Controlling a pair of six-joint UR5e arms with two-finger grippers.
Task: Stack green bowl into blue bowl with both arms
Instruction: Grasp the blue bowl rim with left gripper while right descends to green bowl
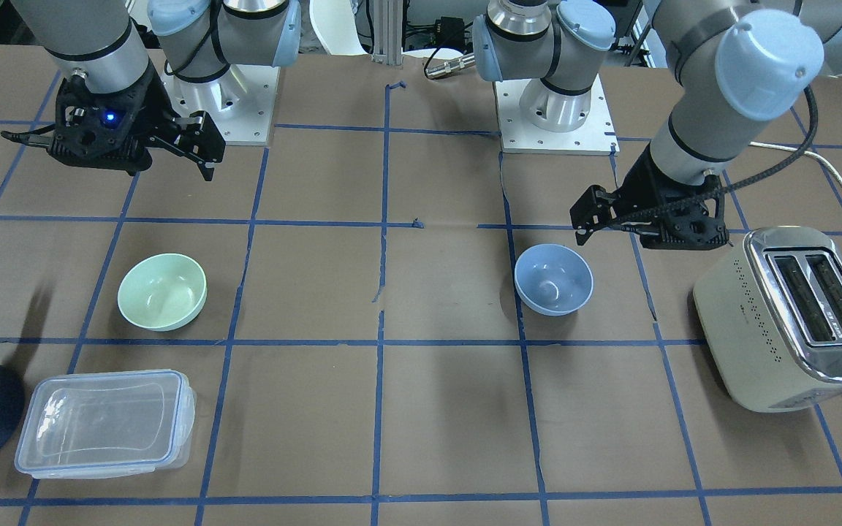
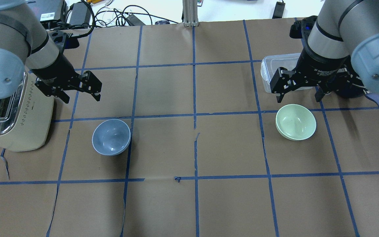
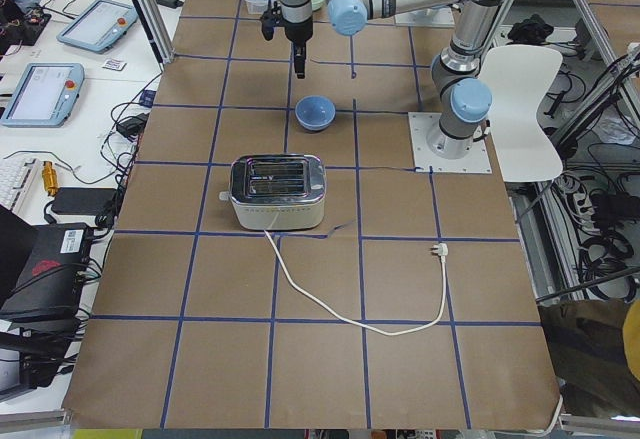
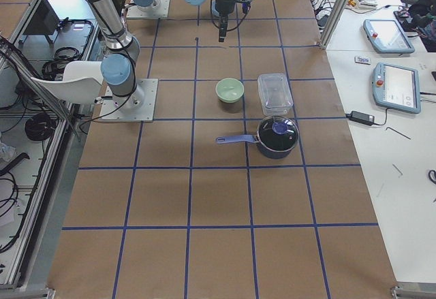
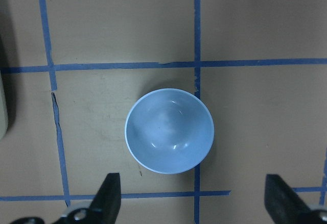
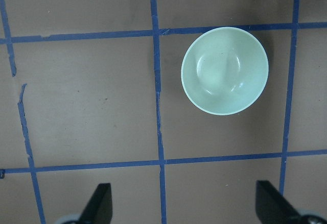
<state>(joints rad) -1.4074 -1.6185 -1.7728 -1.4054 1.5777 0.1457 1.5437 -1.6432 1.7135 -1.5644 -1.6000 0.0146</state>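
Brown paper table point(image 2: 189, 204), blue-taped grid point(image 2: 194, 98)

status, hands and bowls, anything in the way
Left hand open, raised near blue bowl. Right hand open, raised near green bowl. No object between bowls.

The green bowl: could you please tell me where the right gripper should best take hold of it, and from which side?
Probably at the rim of the green bowl, coming from straight above, with one finger inside and one outside the wall. It stands upright, mouth up, touching nothing else, and its smooth, rounded wall would likely give little hold from the side. The right gripper is open.
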